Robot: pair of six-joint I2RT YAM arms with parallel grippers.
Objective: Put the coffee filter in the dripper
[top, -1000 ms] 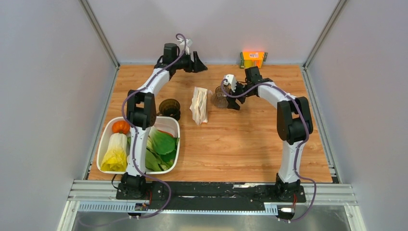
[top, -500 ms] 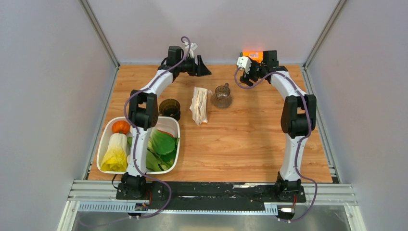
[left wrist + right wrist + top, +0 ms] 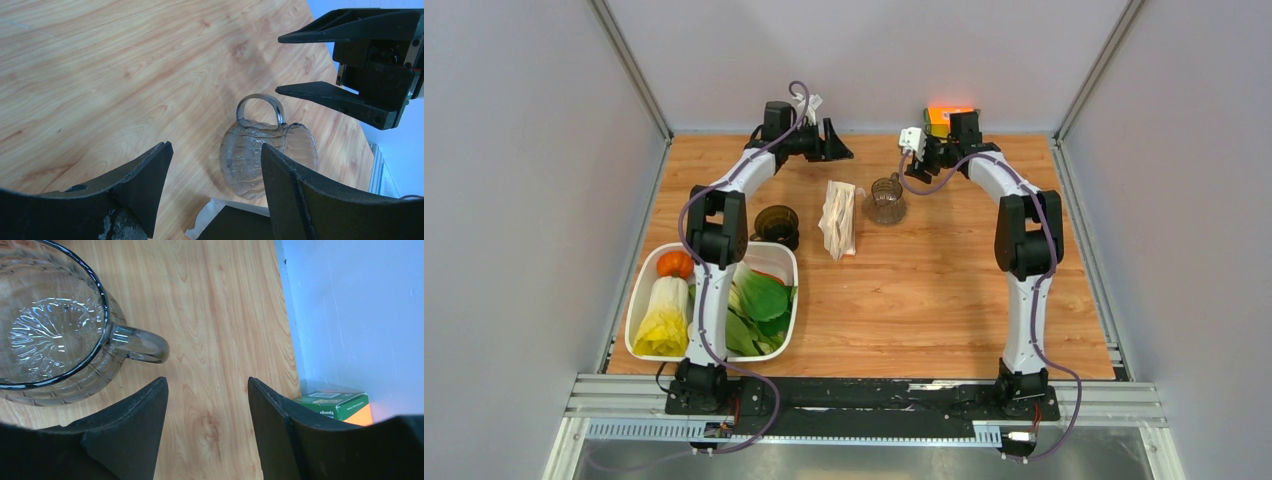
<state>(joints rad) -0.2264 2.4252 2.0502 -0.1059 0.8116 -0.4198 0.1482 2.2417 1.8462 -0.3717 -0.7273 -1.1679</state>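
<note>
Dripper (image 3: 776, 222) seen only overhead, glass jug (image 3: 250, 150) close in wrist views

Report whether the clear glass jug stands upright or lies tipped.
Upright: the clear ribbed glass jug rests on its base on the wooden table, rim facing up.

You are working in a robot test cell in a lab, not a real kitchen. Plain grey walls (image 3: 514, 200) close in a wood-look table (image 3: 924, 300) on three sides, joined by bare aluminium posts (image 3: 629, 68). The left arm (image 3: 734, 180) and right arm (image 3: 989, 178) are bolted to a black rail (image 3: 864, 398) on metal framing (image 3: 624, 395). The kitchen goods look like set-out props: a tub (image 3: 769, 252) of vegetables (image 3: 759, 300), a jug (image 3: 885, 200), a filter packet (image 3: 839, 220), a dripper (image 3: 776, 222) and a sponge box (image 3: 951, 118).
</note>
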